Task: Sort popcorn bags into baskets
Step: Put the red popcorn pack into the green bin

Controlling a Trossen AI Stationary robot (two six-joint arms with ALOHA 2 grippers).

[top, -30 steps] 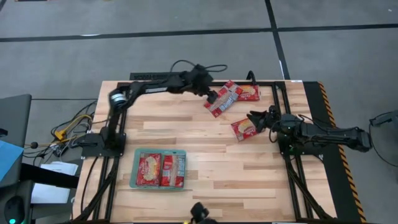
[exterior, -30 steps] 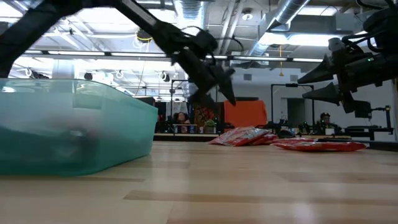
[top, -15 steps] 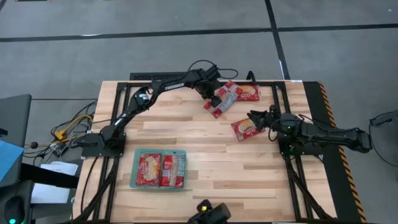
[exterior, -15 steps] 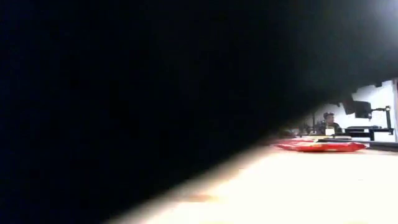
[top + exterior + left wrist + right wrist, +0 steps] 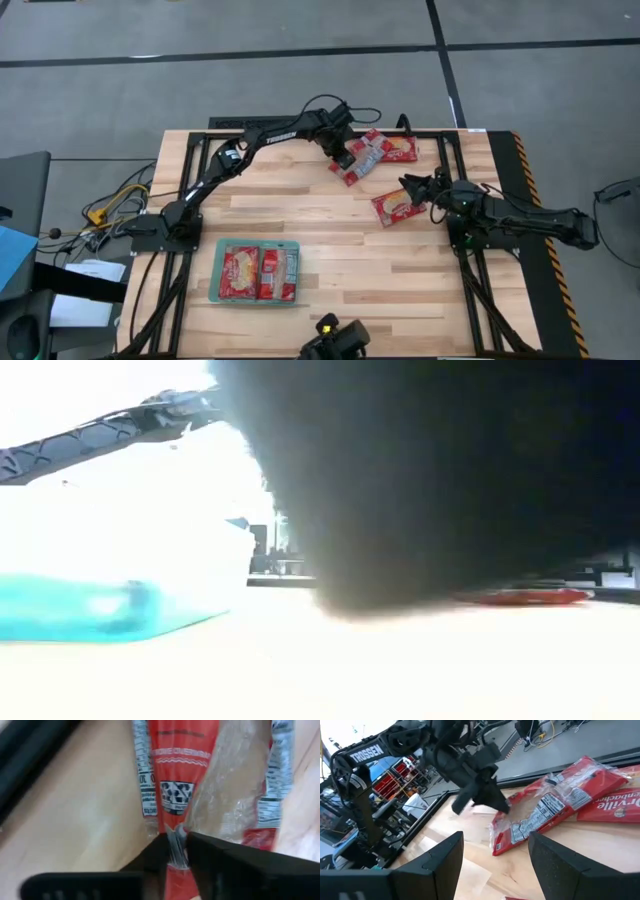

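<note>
Three red popcorn bags lie at the far right of the table. One bag [image 5: 357, 163] lies slantwise, its silver-and-red back face up, its far end beside a second bag [image 5: 397, 148]. My left gripper [image 5: 343, 155] reaches over from the left and is shut on the slanted bag [image 5: 200, 780]. A third bag [image 5: 396, 206] lies flat just before my right gripper [image 5: 412, 190], which is open [image 5: 495, 865] and touches nothing. The teal basket [image 5: 218, 272] near the front holds two bags laid flat. My left gripper pinches a raised crimped fold [image 5: 176, 836] on the bag's back face, near its near-left end, between its two fingers. The fingers come from above, slanting down. The bag rests on the table.
Black frame rails [image 5: 455, 160] run along the table's far and right sides. A dark blurred shape [image 5: 430, 480] blocks most of the low view, leaving the teal basket [image 5: 90, 610], a red bag [image 5: 520, 597] and part of an arm visible. Bare wood lies between basket and bags.
My left arm has stretched out toward the far edge and brought its gripper down onto the slanted bag. The bags have stayed where they were. A dark shape has come in front of the low camera.
</note>
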